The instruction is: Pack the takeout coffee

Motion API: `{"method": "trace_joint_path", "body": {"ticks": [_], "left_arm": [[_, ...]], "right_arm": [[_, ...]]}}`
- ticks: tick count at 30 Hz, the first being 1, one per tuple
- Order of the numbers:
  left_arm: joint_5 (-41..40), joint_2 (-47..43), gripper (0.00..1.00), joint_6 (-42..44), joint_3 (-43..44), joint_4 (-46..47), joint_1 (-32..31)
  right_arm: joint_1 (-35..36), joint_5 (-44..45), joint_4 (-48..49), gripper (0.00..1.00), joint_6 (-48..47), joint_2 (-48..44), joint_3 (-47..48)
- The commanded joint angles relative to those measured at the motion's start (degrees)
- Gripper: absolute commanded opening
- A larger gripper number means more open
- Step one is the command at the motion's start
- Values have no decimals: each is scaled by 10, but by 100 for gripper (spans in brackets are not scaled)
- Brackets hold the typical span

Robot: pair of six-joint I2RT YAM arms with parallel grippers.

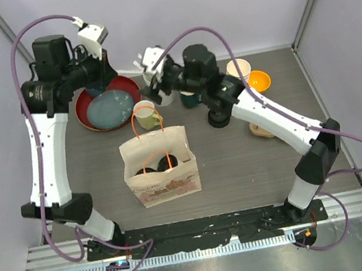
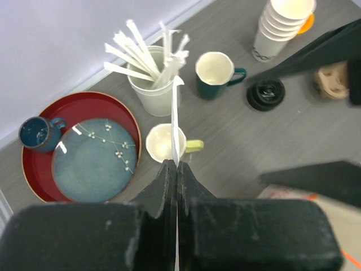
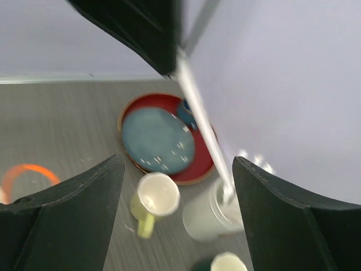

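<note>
The takeout coffee shows as two black lids (image 1: 161, 162) inside the upright paper bag (image 1: 162, 180) with orange handles at mid-table. My left gripper (image 1: 100, 60) is raised over the red tray at the back left. In its wrist view it (image 2: 176, 165) is shut on a white paper-wrapped straw (image 2: 175, 113). My right gripper (image 1: 152, 79) hangs open over the white straw holder (image 1: 164, 96). In its wrist view the right gripper (image 3: 177, 169) is empty, and the held straw (image 3: 197, 113) crosses between its fingers, apart from them.
A red tray (image 2: 34, 169) holds a blue plate (image 2: 96, 161) and a blue mug (image 2: 38, 131). A white holder of several straws (image 2: 149, 90), a yellow mug (image 2: 166, 142), a green mug (image 2: 214, 73), a loose black lid (image 2: 265, 93) and stacked lidless cups (image 2: 282, 22) stand behind the bag.
</note>
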Motion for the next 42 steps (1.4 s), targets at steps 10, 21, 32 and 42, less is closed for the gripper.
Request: {"method": "trace_joint_path", "body": {"ticks": [10,21,32,42], "left_arm": [[110,-109,0,63,-50,-105,-22],[94,-143,91,14,-41,-56,-21],[-74,-146,100,-31,-89,18,11],[-80,-148,100,-32,-158,71,55]], "right_arm": [[108,84,-8,47,-89,48,106],[112,231,46,1,-9,-29,63],[141,126,20,1,216,-191,-1],[230,52,-164,1,154,-73,48]]}}
